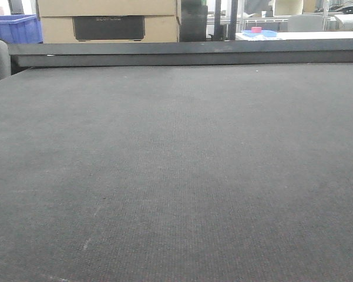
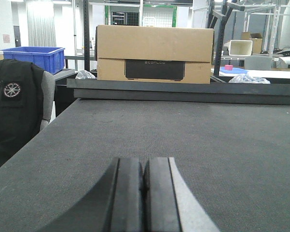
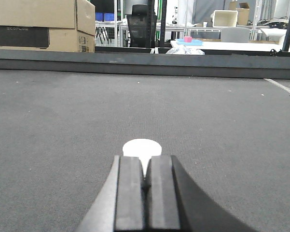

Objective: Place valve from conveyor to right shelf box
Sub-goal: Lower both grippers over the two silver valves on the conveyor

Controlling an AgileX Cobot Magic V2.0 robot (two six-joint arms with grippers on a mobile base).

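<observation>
The left fingers (image 2: 130,193) are pressed together with nothing between them, low over the dark grey conveyor (image 1: 176,176), whose dark rail (image 1: 182,54) runs along the far edge in front of a cardboard box (image 2: 154,53) and a blue crate (image 2: 34,57). The right fingers (image 3: 132,193) are likewise closed flat against each other and hold nothing. Just ahead of their tips a small white round patch (image 3: 142,146) shows on the woven surface (whether it is the valve or only a bright spot cannot be told).
</observation>
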